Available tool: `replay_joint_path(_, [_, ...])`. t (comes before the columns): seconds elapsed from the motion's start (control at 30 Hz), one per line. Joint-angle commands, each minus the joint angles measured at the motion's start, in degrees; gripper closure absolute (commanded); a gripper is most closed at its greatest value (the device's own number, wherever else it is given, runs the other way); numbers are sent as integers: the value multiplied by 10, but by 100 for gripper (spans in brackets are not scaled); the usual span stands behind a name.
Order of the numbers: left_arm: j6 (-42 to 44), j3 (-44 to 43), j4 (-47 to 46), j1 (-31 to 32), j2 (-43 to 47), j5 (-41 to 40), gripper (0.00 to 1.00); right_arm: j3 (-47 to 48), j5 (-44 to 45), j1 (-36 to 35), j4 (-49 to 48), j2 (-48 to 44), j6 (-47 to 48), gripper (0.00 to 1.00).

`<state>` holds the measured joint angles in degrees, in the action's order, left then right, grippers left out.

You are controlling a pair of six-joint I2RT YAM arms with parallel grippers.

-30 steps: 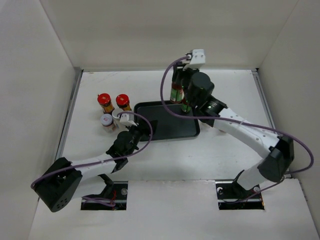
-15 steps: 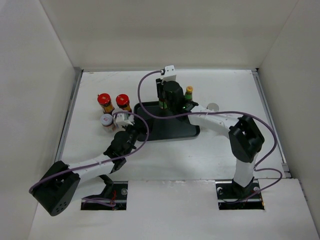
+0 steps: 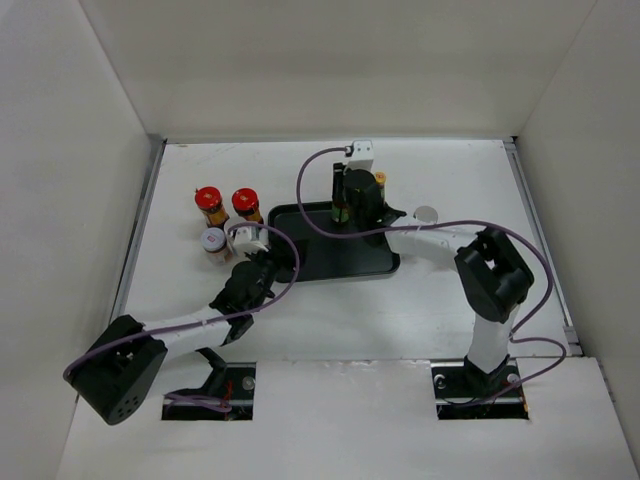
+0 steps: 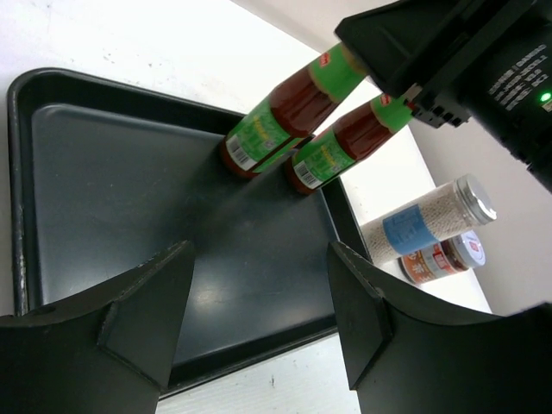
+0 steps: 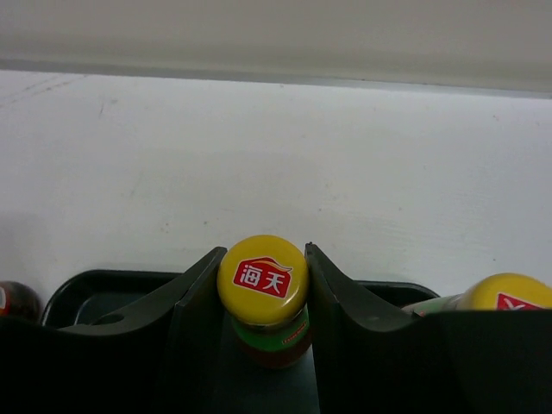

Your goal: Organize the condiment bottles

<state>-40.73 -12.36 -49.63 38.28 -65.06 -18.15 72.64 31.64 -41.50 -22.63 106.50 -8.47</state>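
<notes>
Right gripper (image 5: 263, 256) clamps the yellow cap of a slim sauce bottle (image 5: 262, 280) standing at the black tray's (image 4: 21, 172) far edge. Left gripper (image 4: 259, 252) gapes wide, empty. The bottle looks rigid, tippy and probably slick, so the neck seems the best hold.

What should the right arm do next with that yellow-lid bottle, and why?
Probably open its jaws and lift straight up. The right gripper has its jaws hugging the cap of the yellow-capped bottle. The left wrist view shows that bottle already standing in the black tray beside the second bottle.
</notes>
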Motion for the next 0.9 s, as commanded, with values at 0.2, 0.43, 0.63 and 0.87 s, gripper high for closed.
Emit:
replay_joint_path(0.2, [-3,-8,-33,3,-11,3,39,-24,3,8,-89,-41,-37,54])
replay_joint_path(0.43, [-2,-10,-33,6,-12,3,39,-28,-13,5,-88,-74,-39,29])
replay_joint_path(0.63, [-1,-9,-33,7,-7,3,39,-58,-41,0,-78,-158,-59,29])
replay_joint_path(0.87, [9,-21,-19,5,-4,-1,39,-194,-92,0,-53,-294,-106,84])
